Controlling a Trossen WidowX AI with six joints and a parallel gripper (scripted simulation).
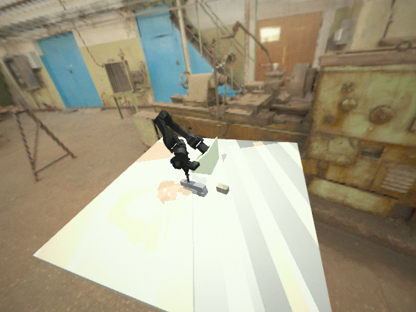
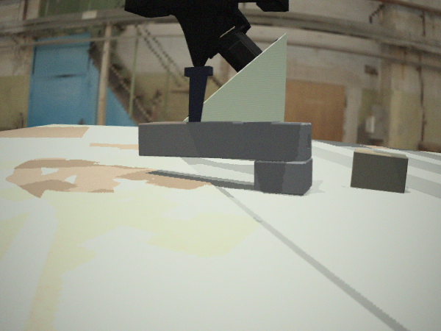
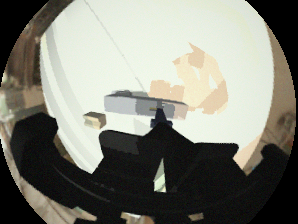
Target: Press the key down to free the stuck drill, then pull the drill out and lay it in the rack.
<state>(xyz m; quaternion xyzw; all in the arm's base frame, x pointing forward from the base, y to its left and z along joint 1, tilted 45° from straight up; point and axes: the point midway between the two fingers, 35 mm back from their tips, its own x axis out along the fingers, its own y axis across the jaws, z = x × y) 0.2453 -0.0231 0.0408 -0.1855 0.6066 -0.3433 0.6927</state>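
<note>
The dark blue key (image 1: 188,179) (image 2: 196,95) (image 3: 160,118) stands upright, with a wide head, in the top of the long grey holder (image 1: 198,187) (image 2: 228,141) (image 3: 119,105). My gripper (image 1: 187,170) (image 2: 199,65) (image 3: 161,125) is shut and points down. Its tips are right at the key's head, and nothing shows between them. In the exterior view the holder overhangs to the left from a grey foot block (image 2: 281,177). I cannot make out a drill. A small olive block (image 1: 222,188) (image 2: 378,171) (image 3: 95,120) sits apart from the holder; I cannot tell whether it is the rack.
A pale green triangular panel (image 1: 211,160) (image 2: 257,97) stands upright behind the holder, in front of the arm's base. The white table (image 1: 173,270) (image 2: 220,287) has coloured patches and grey stripes on it.
</note>
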